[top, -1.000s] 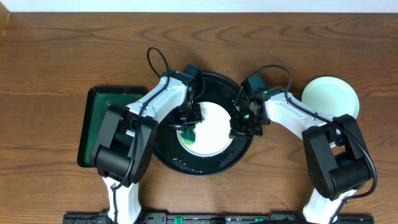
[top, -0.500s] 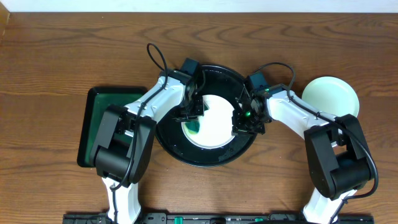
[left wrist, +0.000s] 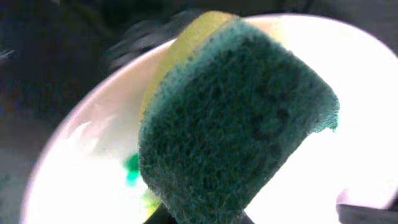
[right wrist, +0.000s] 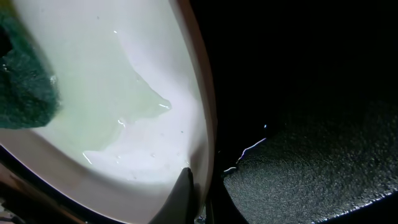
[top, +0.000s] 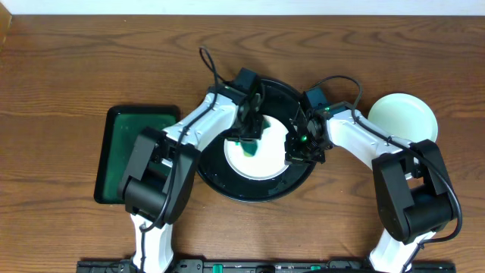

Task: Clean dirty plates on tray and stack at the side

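A white plate (top: 261, 159) lies on the round black tray (top: 227, 182). My left gripper (top: 250, 135) is shut on a sponge (left wrist: 236, 124) with a dark-green scrub face and a yellow back, pressed on the plate's upper part. A teal end of the sponge shows beside the gripper on the plate (left wrist: 354, 87). My right gripper (top: 298, 152) is shut on the plate's right rim (right wrist: 202, 124), one finger (right wrist: 183, 193) lying on the wet inner face. A second, plain white plate (top: 403, 117) sits on the table to the right.
A dark-green rectangular tray (top: 129, 155) lies at the left of the black tray. The black tray's wet floor (right wrist: 311, 168) shows beside the held rim. Brown wooden table (top: 76, 68) surrounds everything.
My left gripper has slid the sponge up and to the right across the plate. The right gripper keeps its hold on the rim.
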`<state>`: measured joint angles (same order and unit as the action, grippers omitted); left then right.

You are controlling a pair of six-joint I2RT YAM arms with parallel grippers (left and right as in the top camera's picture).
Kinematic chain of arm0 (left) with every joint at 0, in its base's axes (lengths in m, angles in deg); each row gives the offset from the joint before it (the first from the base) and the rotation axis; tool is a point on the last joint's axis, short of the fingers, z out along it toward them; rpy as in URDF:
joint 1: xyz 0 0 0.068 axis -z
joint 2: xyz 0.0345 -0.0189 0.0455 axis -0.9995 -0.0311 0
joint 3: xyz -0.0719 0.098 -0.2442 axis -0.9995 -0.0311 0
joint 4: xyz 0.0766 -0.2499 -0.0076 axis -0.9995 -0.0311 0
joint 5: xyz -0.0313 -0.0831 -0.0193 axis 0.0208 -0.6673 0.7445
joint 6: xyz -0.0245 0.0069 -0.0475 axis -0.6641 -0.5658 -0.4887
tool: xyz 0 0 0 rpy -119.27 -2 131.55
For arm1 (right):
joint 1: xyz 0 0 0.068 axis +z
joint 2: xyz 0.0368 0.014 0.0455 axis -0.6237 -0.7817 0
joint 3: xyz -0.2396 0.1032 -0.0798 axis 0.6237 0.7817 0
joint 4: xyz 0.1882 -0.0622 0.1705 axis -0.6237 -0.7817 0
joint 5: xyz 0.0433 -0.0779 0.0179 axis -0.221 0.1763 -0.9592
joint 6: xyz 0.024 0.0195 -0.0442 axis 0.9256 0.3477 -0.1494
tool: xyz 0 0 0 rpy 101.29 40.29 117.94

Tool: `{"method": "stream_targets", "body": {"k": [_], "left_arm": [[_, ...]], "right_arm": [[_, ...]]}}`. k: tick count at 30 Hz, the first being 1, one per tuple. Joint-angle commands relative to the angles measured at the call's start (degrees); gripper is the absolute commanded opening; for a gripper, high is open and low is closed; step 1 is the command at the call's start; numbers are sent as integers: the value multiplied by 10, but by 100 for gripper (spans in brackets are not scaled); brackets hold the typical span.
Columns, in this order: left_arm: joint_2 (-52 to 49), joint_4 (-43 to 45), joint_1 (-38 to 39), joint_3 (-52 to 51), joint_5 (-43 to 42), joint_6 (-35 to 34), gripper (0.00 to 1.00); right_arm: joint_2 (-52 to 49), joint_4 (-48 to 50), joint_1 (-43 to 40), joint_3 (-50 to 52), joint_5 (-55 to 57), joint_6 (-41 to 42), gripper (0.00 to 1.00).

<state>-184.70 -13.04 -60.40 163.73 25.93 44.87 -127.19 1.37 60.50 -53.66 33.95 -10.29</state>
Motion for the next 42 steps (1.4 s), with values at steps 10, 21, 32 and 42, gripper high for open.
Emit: {"method": "stream_targets", "body": {"k": [10,21,32,42], "left_arm": [[9,55,9,18,14,12,7],[9,-14,-35,18,254,35,7],[9,-133,-64,13,185,52,7],[-23,-123,2,-3,34,78,7]], "right_arm": [[-17,-17,0,23,85,-26,1],[-17,-23,3,23,85,-28,1],[-17,-23,3,23,85,-28,1],[-17,-23,3,23,84,-28,1]]}}
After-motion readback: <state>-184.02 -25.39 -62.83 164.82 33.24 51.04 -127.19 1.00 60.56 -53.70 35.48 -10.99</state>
